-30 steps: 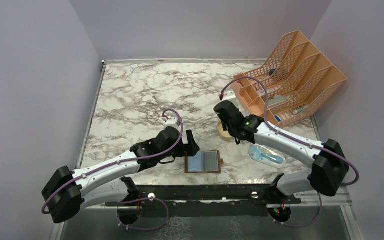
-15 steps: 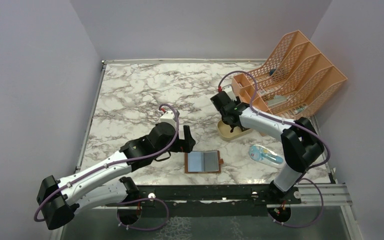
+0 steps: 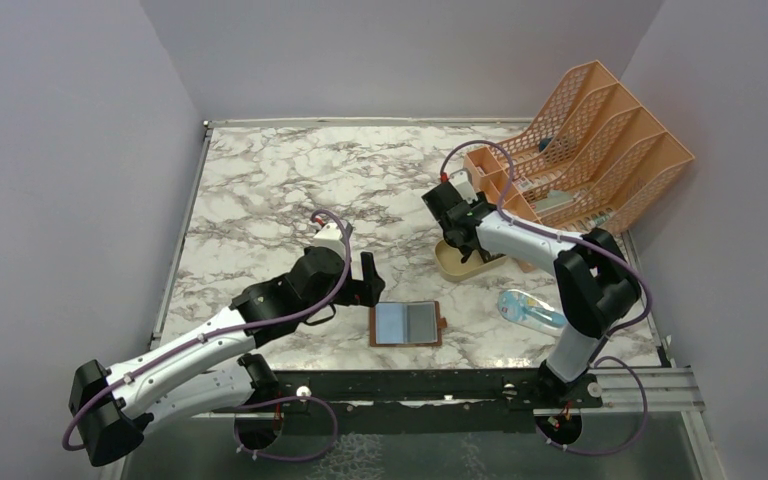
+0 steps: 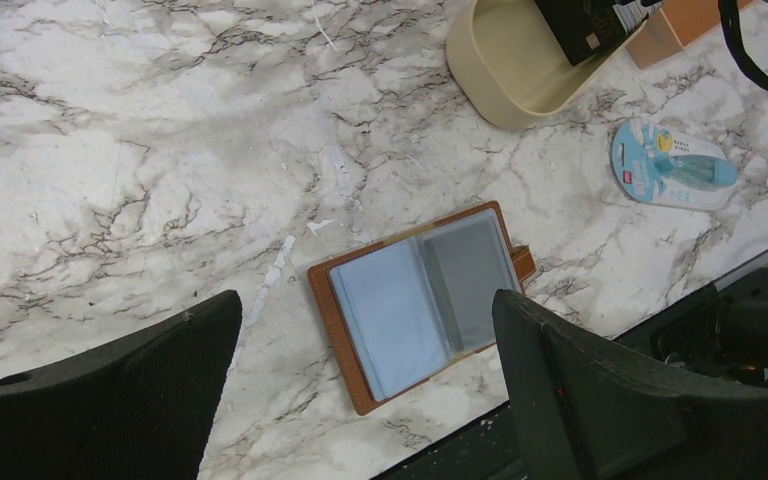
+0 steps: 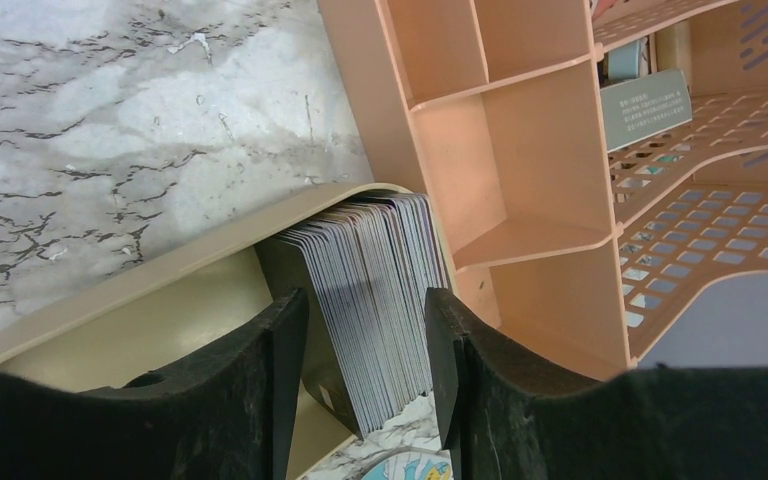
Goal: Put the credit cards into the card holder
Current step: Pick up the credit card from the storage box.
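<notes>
My right fingers (image 5: 260, 380) are down in the tan oval plastic tray (image 5: 140, 330), one on either side of the upright stack of thin grey-white credit cards (image 5: 380, 250). I cannot tell whether they pinch it. My left fingers (image 4: 600, 400) hover spread wide and empty near the brown leather card holder (image 4: 415, 300), which lies open on the marble tabletop (image 3: 280, 190). I judge this the pick-up step. Next I must separate one card and lift it clear.
</notes>
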Robot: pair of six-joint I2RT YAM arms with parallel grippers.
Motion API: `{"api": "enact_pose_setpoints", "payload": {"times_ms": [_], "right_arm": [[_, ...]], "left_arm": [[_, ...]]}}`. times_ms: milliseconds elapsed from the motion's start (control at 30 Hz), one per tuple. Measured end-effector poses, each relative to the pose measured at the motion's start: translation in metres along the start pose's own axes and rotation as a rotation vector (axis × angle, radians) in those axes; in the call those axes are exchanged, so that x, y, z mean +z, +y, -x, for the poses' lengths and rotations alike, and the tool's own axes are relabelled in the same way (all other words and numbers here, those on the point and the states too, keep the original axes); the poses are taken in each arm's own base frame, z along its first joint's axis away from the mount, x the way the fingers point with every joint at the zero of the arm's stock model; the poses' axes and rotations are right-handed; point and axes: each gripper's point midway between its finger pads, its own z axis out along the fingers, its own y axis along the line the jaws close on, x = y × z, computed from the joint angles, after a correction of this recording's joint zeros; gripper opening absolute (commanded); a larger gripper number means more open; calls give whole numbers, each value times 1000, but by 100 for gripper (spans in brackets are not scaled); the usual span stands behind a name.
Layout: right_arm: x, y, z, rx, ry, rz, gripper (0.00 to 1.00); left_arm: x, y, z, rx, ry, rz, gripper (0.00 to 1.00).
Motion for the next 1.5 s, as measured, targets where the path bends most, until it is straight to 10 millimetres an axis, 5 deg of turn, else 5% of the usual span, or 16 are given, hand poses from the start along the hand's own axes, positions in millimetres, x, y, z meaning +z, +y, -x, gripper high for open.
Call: {"api": "enact_pose_setpoints", "payload": {"times_ms": [500, 1500], "right_arm": [[4, 0, -3, -10, 13, -8, 55], [6, 4, -5, -4, 21, 10, 24]], "left_arm": [[2, 6, -5, 3, 7, 17, 99], [6, 11, -11, -4, 19, 42, 99]]}}
